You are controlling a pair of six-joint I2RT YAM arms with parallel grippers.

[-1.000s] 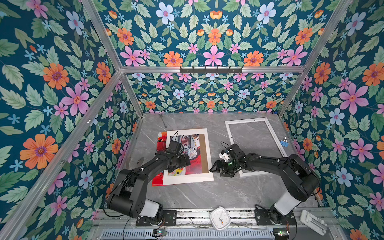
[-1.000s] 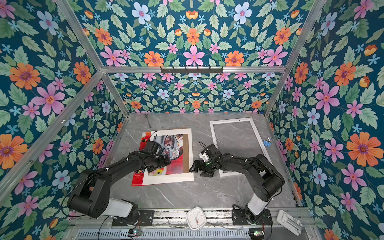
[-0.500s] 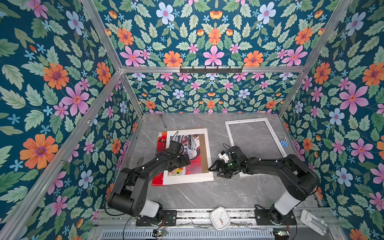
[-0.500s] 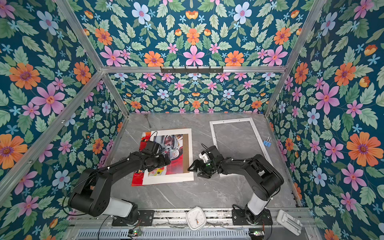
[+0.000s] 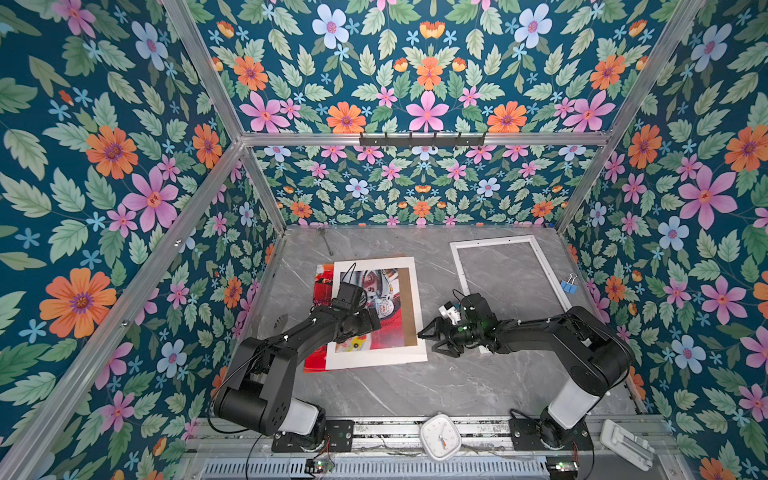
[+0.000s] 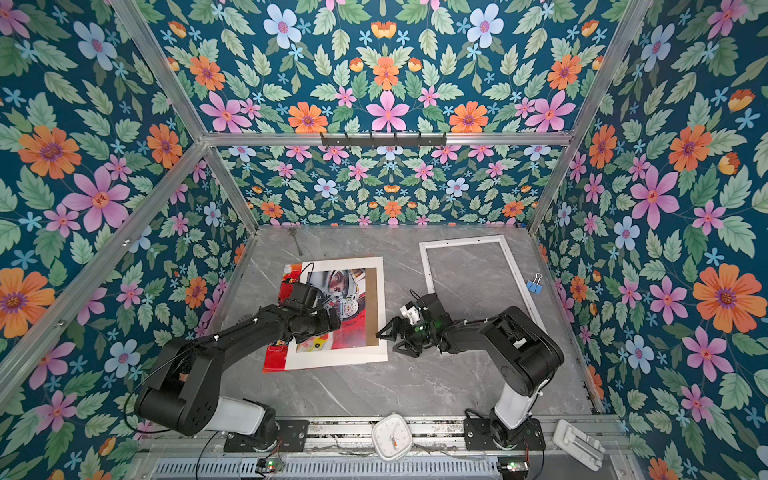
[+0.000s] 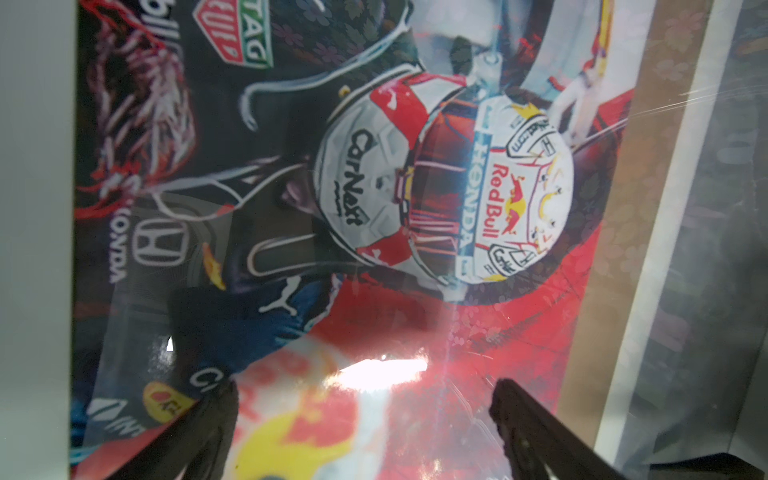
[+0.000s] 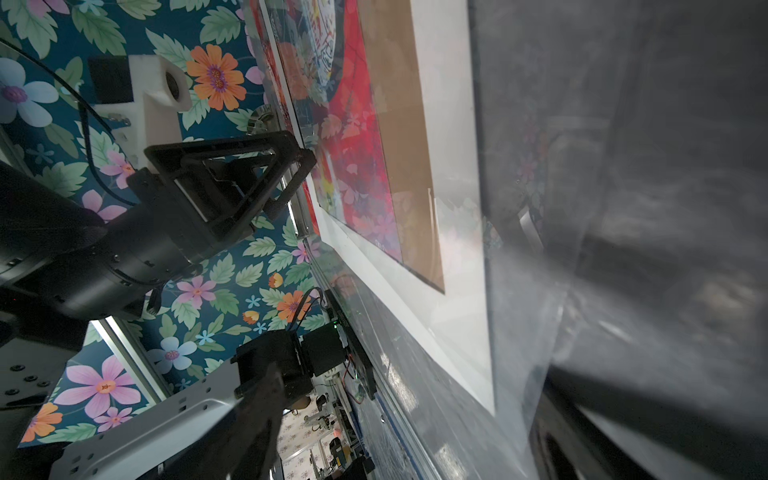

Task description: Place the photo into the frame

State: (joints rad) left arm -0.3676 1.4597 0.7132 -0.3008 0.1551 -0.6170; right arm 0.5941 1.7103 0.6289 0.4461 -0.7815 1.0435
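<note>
Photo (image 7: 415,187) lying flat beneath the left gripper's (image 7: 363,384) spread jaws, right gripper (image 5: 432,343) open beside the overlying mat (image 5: 374,359), on grey marbled tabletop (image 5: 415,386) within floral walls (image 5: 124,166).

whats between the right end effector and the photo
In a top view, the white mat's border and a brown backing strip lie between the right end effector and the photo showing through the mat's window.

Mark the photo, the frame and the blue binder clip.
photo (image 5: 392,334): in a top view, red print area
frame (image 5: 492,241): in a top view, far rail
binder clip (image 5: 567,286): in a top view, blue body
</note>
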